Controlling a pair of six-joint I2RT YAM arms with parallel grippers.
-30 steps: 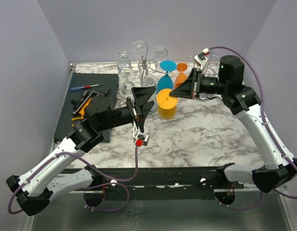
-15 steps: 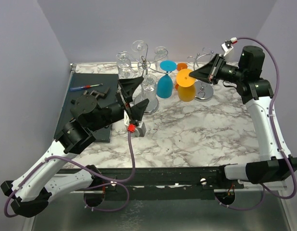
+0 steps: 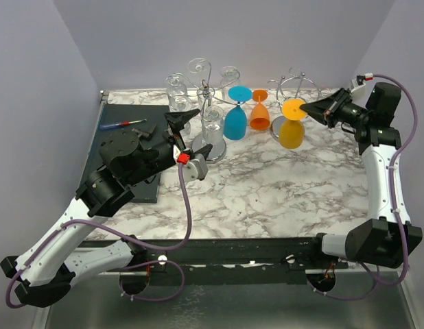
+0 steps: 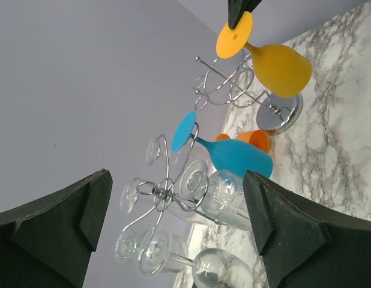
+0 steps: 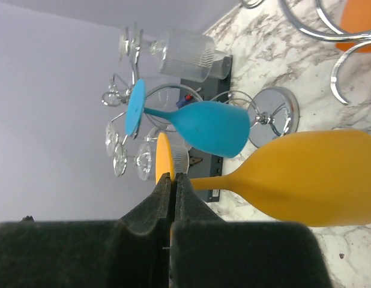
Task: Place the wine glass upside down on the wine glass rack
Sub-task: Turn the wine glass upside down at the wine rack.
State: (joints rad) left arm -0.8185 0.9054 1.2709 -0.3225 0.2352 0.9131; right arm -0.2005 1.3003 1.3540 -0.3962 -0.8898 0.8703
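Observation:
A yellow wine glass [image 3: 290, 133] hangs upside down, its round foot pinched in my shut right gripper [image 3: 307, 108]. It is in the air just in front of the chrome right-hand rack [image 3: 298, 84], touching nothing I can see. In the right wrist view the fingertips [image 5: 173, 177] clamp the foot's edge and the bowl [image 5: 311, 180] points right. My left gripper [image 3: 188, 133] is open and empty by the left rack [image 3: 205, 89], which holds several clear glasses. The left wrist view shows the yellow glass [image 4: 280, 69] beside the right rack [image 4: 233, 90].
A blue glass [image 3: 234, 120] hangs upside down on the left rack, with an orange glass [image 3: 259, 116] upside down just to its right. A dark mat [image 3: 123, 116] with small tools lies at the left. The marble table [image 3: 280, 192] stretches in front.
My right arm has carried the yellow glass from mid-table back and to the right, up to the right rack. My left arm has drawn back to the left, its gripper still open.

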